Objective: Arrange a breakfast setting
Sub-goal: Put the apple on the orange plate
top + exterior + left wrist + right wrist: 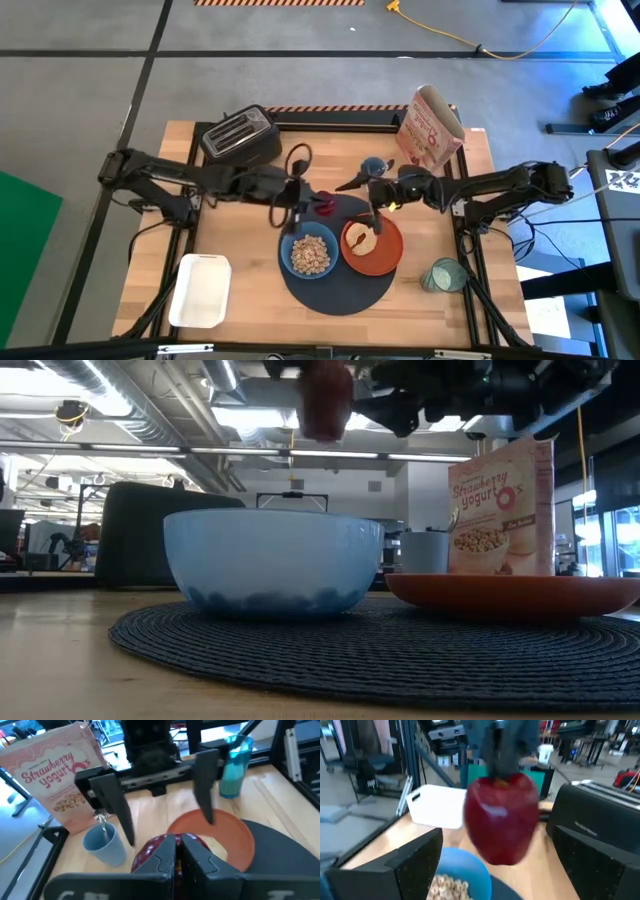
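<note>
Red apple [502, 817] fills the right wrist view, hanging stem-up from the left gripper [312, 203], whose fingers are clenched on its top; in the left wrist view the same fruit shows as a dark red dome just beyond those pinched fingertips [165, 854]. Right gripper [372, 196] faces it from the other side, jaws spread fully wide and gripping nothing, with its two dark fingers [206, 787] standing apart over the orange-red plate [384, 257]. Held apple sits above the far edge of the round navy placemat [335, 290], just behind the light-blue bowl [309, 254], which holds cereal [451, 886]. Bagel half [360, 239] lies on the plate, which touches the bowl's side on the mat. Green-tinted glass [442, 275] stands off the mat near the table's right edge. Cereal box [428, 128], small blue cup [104, 842] and black toaster [240, 136] line the far side; white tray [201, 290] rests at the near left corner.
</note>
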### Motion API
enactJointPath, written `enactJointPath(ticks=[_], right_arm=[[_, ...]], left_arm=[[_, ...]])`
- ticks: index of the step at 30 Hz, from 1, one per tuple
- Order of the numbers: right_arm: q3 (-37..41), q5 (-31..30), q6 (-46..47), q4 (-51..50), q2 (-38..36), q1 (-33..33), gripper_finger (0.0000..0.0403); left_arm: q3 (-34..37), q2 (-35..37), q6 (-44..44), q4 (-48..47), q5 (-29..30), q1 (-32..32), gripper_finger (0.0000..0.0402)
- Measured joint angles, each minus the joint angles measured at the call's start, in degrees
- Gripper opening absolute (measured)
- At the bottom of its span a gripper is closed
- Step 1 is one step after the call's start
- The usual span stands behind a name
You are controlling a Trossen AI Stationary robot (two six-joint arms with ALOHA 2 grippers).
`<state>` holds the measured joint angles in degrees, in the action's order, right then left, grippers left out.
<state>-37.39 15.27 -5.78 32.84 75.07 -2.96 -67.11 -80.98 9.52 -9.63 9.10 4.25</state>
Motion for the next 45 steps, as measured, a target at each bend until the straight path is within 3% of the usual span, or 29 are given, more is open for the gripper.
enactJointPath(ticks=[10,19,22,27,29,33,39,45], right_arm=[[-3.24,-1.14,-0.92,-6.0,2.25,-0.02,0.0367],[-3.21,-4.32,2.26,-5.23,3.19,-0.01,0.0366],[-3.21,-5.84,4.2,-4.92,3.19,-0.02,0.0349],[-3.13,-5.15,5.88,-4.88,3.22,0.0,0.0286],[-2.61,-5.18,6.77,-4.25,3.21,-0.01,0.0283],[1.31,-5.15,8.68,0.29,2.88,-0.02,0.0283],[13.65,-4.15,14.05,12.17,0.44,-0.01,0.0283],[23.88,-4.13,16.03,15.0,-0.56,3.66,0.0285]], left_arm=[[0.0,-5.09,2.19,9.04,-8.59,-4.31,0.001],[0.05,-7.19,2.18,11.63,-9.72,-5.05,0.001],[0.04,-7.69,2.18,12.29,-9.75,-5.11,0.001],[0.02,-7.86,1.59,12.18,-9.61,-5.09,0.001],[0.02,-7.84,1.33,12.08,-9.36,-5.09,0.0012],[0.09,-7.29,-0.31,10.81,-6.87,-5.01,0.004],[0.09,-5.15,-0.35,9.23,-6.51,-4.84,0.0095],[0.09,-5.09,-0.03,9.03,-6.64,-4.44,0.0116]])
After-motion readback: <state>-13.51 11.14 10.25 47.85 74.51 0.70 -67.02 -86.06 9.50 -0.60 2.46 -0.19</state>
